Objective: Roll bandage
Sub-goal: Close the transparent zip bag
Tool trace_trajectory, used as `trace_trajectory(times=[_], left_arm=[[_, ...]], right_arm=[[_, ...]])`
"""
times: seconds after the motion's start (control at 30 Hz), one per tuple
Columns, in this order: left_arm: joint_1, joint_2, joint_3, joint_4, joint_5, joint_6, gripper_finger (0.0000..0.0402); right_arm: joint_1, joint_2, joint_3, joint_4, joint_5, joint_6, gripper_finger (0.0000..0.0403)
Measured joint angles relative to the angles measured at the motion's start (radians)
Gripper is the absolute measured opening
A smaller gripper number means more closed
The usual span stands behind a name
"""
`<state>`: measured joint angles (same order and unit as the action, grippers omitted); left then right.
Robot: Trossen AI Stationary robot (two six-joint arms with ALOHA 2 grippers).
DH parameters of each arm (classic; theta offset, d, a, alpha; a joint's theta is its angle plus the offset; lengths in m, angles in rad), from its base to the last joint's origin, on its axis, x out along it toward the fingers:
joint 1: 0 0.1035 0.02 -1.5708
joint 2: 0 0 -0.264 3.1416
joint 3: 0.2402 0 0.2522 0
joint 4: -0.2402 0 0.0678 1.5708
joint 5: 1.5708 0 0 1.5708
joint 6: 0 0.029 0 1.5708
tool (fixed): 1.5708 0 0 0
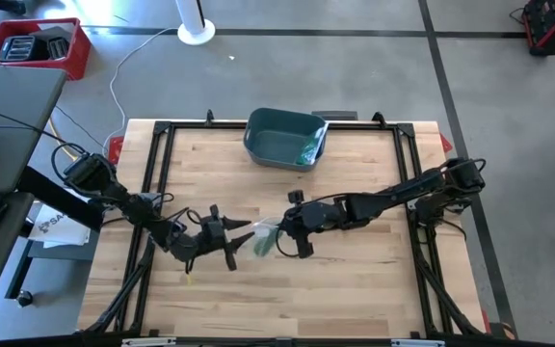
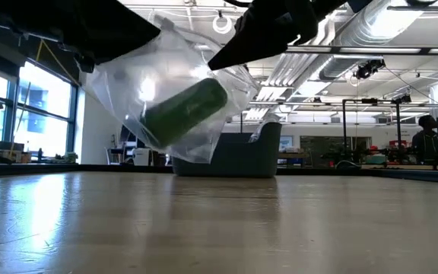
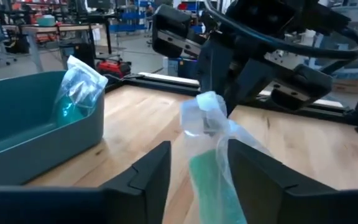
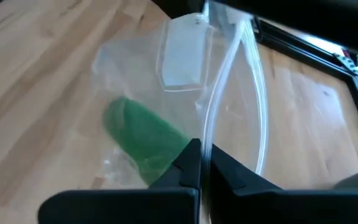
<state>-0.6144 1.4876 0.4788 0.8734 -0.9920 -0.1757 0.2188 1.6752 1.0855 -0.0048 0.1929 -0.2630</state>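
The right hand (image 1: pixel 295 234) is pinched tight on the upper edge of a clear plastic bag (image 2: pixel 175 97), its two fingers pressed together with the film caught between them, as the right wrist view shows plainly. It holds the bag up off the bench (image 1: pixel 355 289); from table height the bag hangs in the air with daylight under it. Inside sits the green bandage roll (image 2: pixel 185 112), tilted, slumped toward the bag's lower end.

The left hand (image 1: pixel 222 239) is right there on the other side of the bag, facing the right one across the middle of the bench. Its fingers (image 3: pixel 148 177) stand apart, up at the bag's upper edge, with the green roll hanging below them. Whether they actually touch the plastic I can't quite make out; it looks close, but they are not clamped on it.

Both arms reach in low from the two sides of the bench, meeting near its centre, a little toward the front edge.

Farther back, by the rear edge of the bench, stands a teal bin (image 1: pixel 282 140). Another clear bag (image 3: pixel 76 90) with something green in it leans in the bin's corner, poking above the rim.

Off the bench, on the floor to the back left, sits a red crate (image 1: pixel 39 48).
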Motion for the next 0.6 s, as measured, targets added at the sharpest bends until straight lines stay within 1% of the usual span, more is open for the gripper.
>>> trace_trajectory(times=[0.13,0.2,0.3,0.43,0.6], left_arm=[[0.0,0.0,-0.011,-0.001,0.002,-0.005,0.013],[0.0,0.0,-0.012,-0.001,-0.013,-0.042,0.0124],[0.008,0.0,-0.012,-0.001,-0.01,-0.074,0.0123],[0.03,0.0,-0.012,0.0,-0.011,-0.075,0.0127],[0.076,0.0,-0.012,-0.006,-0.021,-0.075,0.0129]], right_arm=[[0.0,0.0,0.0,-0.017,0.052,0.006,0.0],[0.0,0.0,0.0,-0.037,0.083,0.028,0.0],[0.0,0.0,0.0,-0.054,0.094,0.038,0.0],[0.0,0.0,0.0,-0.058,0.114,0.038,0.0],[0.0,0.0,0.0,-0.051,0.113,0.054,0.0]])
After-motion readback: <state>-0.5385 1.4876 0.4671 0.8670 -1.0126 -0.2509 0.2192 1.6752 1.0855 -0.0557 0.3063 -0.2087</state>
